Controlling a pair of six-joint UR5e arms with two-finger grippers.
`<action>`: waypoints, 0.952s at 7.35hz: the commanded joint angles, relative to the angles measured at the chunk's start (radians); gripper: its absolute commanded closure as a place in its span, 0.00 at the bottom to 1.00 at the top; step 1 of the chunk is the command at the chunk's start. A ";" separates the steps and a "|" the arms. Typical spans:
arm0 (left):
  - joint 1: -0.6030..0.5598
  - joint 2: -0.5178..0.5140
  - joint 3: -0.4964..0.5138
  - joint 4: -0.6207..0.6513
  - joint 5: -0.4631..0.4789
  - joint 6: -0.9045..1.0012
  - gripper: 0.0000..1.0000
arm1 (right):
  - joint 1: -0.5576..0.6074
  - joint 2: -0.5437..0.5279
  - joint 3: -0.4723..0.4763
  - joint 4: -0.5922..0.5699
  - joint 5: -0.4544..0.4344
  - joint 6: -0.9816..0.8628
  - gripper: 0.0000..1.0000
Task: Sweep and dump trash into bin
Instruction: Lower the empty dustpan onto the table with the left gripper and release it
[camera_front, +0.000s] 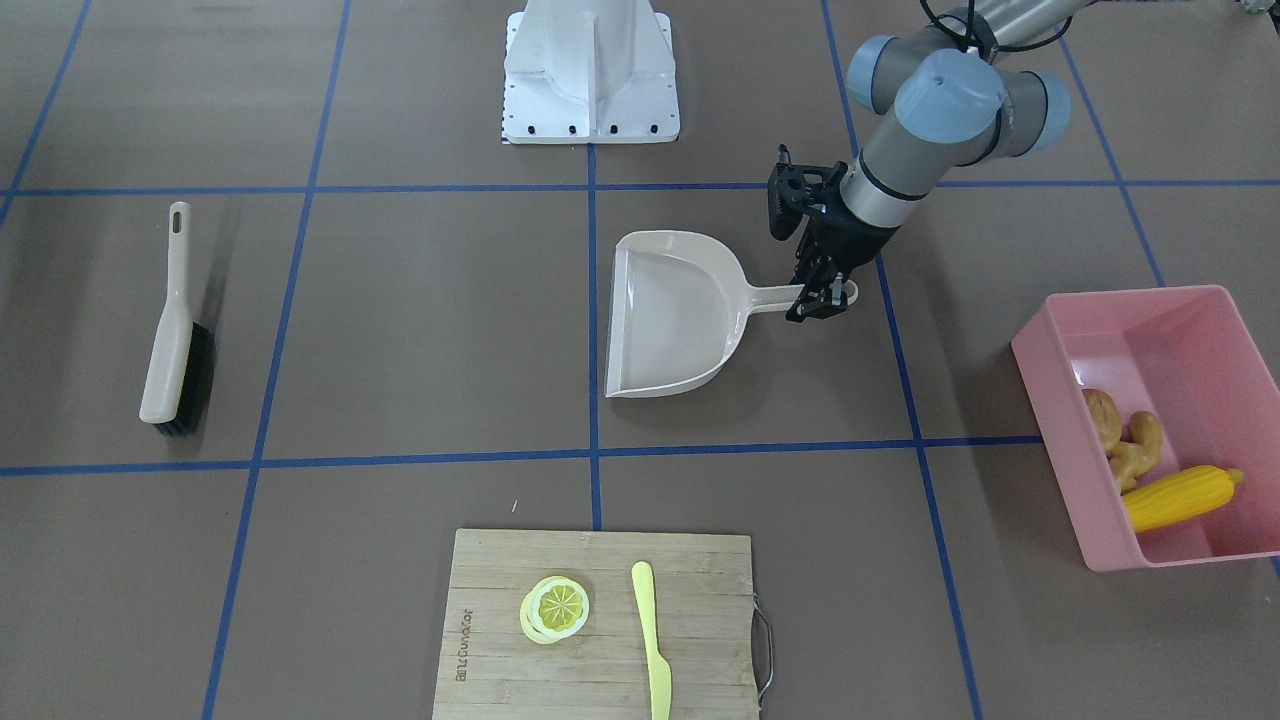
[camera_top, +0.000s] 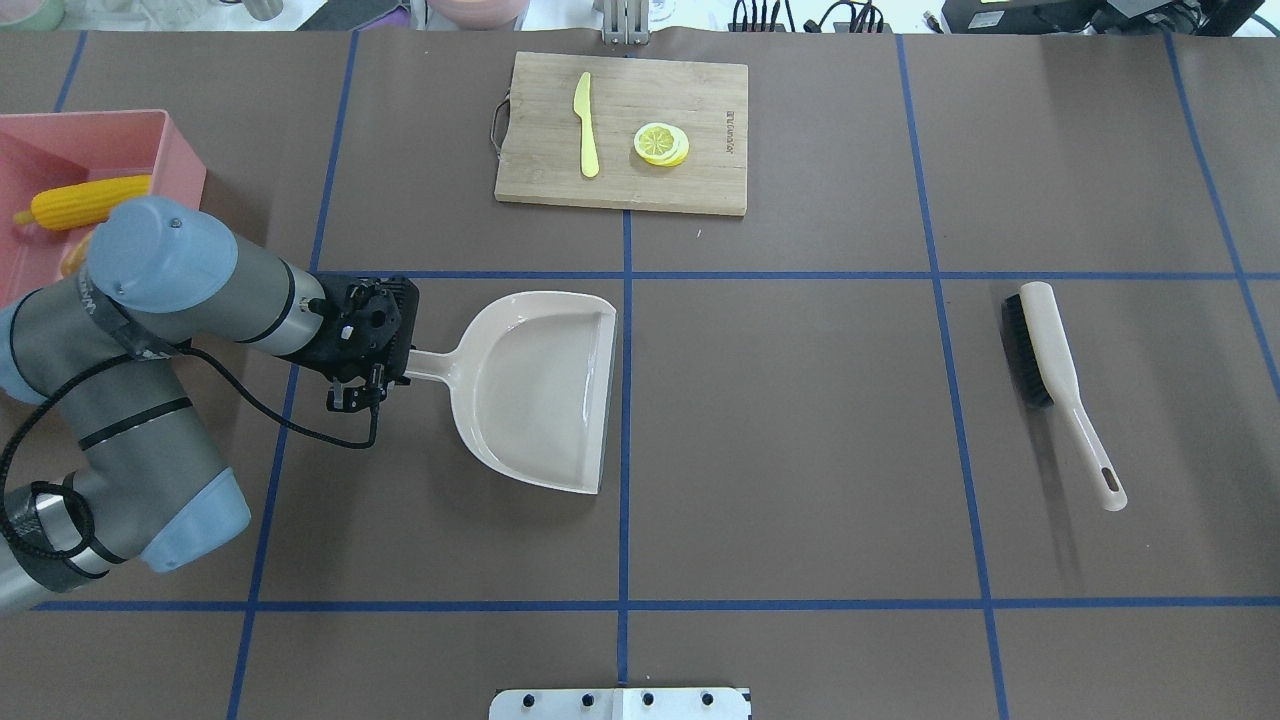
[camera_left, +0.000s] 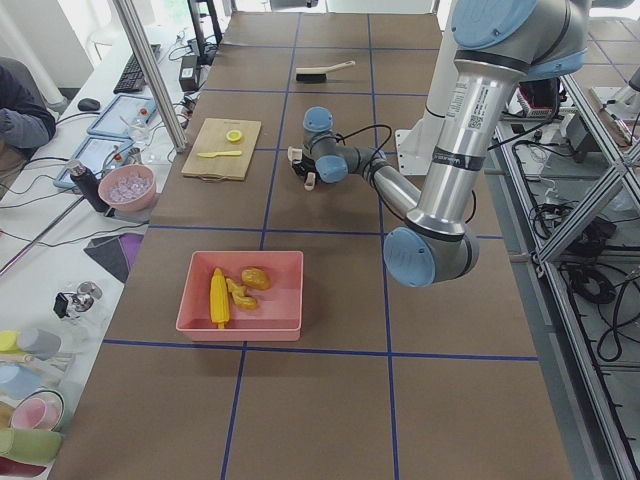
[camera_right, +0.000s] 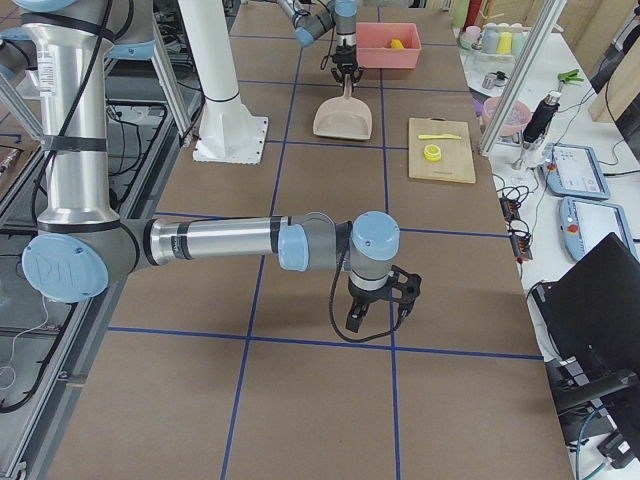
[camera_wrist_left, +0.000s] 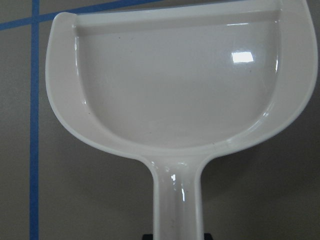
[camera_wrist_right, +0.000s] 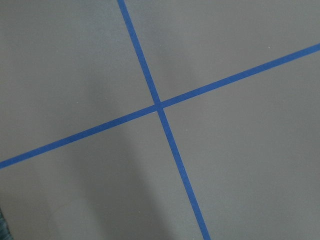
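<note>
The pink bin (camera_front: 1062, 400) stands at the table's end on my left and also shows in the overhead view (camera_top: 172, 150). In it lie the yellow corn cob (camera_front: 1180, 497), the knobbly tan ginger root (camera_front: 1137, 452) and the brown potato (camera_front: 1100, 415). The beige dustpan (camera_front: 670, 315) is held up empty near the table's middle. My left gripper (camera_front: 822, 298) is down at the end of its long handle and looks shut on it. The left wrist view shows the empty pan (camera_wrist_left: 175, 85). My right gripper (camera_right: 378, 300) hovers over bare table far from these; it is open.
A beige hand brush (camera_front: 175, 330) with black bristles lies on my right side. A wooden cutting board (camera_front: 700, 620) at the far edge carries a lemon slice (camera_front: 555, 607) and a yellow-green plastic knife (camera_front: 652, 640). The white robot base (camera_front: 590, 70) stands at the near edge.
</note>
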 joint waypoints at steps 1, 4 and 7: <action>0.006 -0.009 0.006 -0.006 -0.002 -0.001 0.52 | 0.000 -0.002 0.000 0.004 0.000 0.000 0.00; -0.002 -0.007 -0.012 -0.037 -0.007 0.000 0.01 | 0.000 -0.002 0.000 0.007 0.000 0.000 0.00; -0.069 0.127 -0.110 -0.034 0.005 -0.006 0.01 | 0.000 -0.002 0.000 0.007 -0.003 0.000 0.00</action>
